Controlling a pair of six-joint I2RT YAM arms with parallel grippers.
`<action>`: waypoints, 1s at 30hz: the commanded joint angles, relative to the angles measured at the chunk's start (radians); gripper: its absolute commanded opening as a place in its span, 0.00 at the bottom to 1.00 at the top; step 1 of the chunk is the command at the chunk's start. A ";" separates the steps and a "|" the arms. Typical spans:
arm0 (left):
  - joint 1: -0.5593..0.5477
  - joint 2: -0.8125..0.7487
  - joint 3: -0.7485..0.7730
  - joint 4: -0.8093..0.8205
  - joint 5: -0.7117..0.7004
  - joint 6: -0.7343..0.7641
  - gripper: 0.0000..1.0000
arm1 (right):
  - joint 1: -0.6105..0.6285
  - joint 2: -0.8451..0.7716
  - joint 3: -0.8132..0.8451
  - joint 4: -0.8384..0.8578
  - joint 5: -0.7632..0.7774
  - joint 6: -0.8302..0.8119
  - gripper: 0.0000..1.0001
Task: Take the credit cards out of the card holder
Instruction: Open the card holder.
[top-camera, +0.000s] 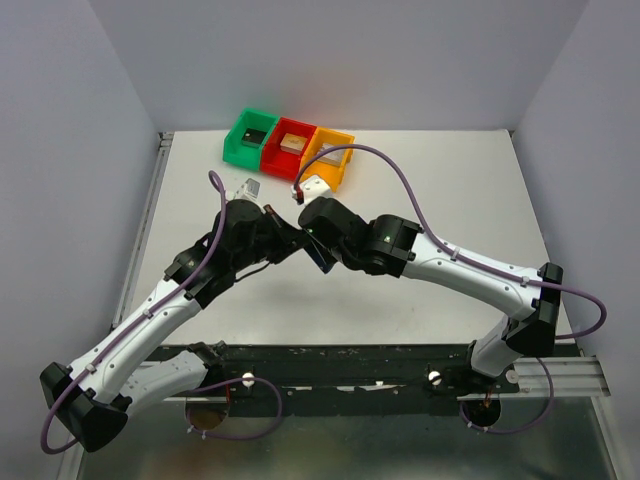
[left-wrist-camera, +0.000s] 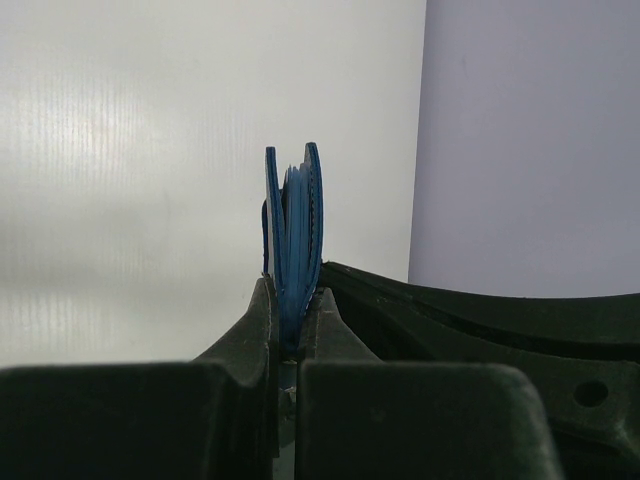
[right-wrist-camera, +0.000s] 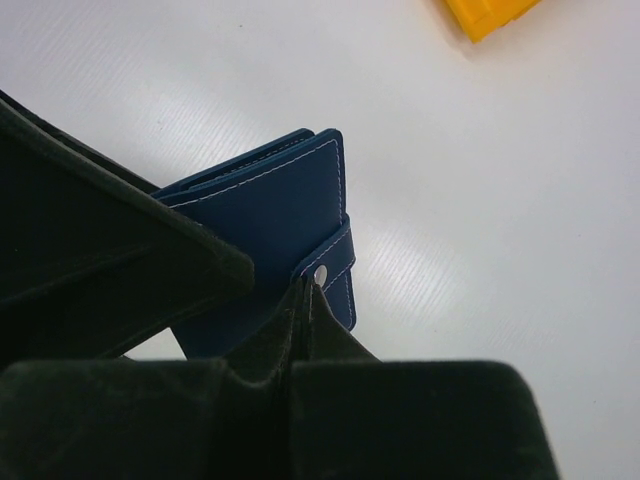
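The dark blue card holder hangs above the table between both arms. In the left wrist view it stands edge-on, its blue layers fanned slightly, and my left gripper is shut on its lower edge. The right wrist view shows its flat cover folded, with the snap tab wrapping the edge. My right gripper is shut on the end of that tab by the snap. No credit cards show inside the holder. Two small pale wrist camera housings sit behind the grippers.
A green bin, a red bin and an orange bin stand in a row at the back, each with a small block inside. A corner of the orange bin shows in the right wrist view. Grey walls enclose the white table.
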 joint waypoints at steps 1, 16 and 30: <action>-0.014 -0.060 0.008 0.056 0.034 -0.013 0.00 | -0.019 0.017 -0.002 -0.099 0.136 -0.005 0.00; -0.014 -0.074 -0.010 0.055 0.025 -0.018 0.00 | -0.028 0.000 -0.008 -0.107 0.158 0.012 0.00; -0.014 -0.085 -0.022 0.043 0.017 -0.024 0.00 | -0.034 -0.010 0.005 -0.125 0.176 0.018 0.00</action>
